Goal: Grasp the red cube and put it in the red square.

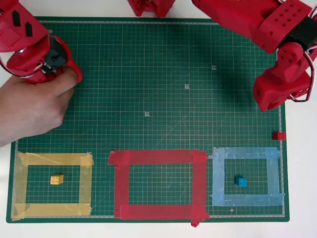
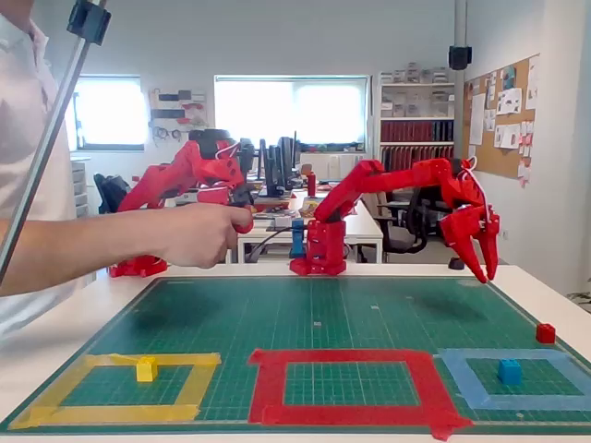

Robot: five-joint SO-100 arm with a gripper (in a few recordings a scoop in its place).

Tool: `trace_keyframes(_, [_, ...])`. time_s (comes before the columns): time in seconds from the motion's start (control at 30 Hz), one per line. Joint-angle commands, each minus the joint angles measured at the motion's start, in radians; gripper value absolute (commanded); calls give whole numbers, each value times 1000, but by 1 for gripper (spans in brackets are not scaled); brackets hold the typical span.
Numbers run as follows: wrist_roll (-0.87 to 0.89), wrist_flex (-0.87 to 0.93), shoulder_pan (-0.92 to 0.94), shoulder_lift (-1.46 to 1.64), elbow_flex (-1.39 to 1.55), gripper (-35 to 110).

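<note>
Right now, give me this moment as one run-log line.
tool: raised above mat's right edge, holding nothing | red cube: at mat's right edge, outside frames | red square: nothing inside | step: grasp not started

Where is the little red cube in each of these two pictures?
Overhead view: the tiny red plastic cube sits at the green mat's right edge, just above the light-blue tape frame.
Fixed view: the cube lies far right, beyond that frame.
Shared landmark: the light-blue frame.
</note>
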Motion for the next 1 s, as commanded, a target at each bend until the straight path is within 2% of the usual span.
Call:
trace_keyframes(0.0, [-164, 100, -37, -26, -261, 8])
trace_keyframes(0.1, [-253, 95, -49, -46, -305, 8])
trace_keyframes(0.27, [-319, 69, -67, -250, -629, 8])
trace_keyframes(0.5, [-400, -97, -52, -291, -560, 9])
trace_keyframes(0.8, [-423, -304, -9, -295, -417, 9])
trace_keyframes(0.97, [-440, -318, 14, -330, -422, 9])
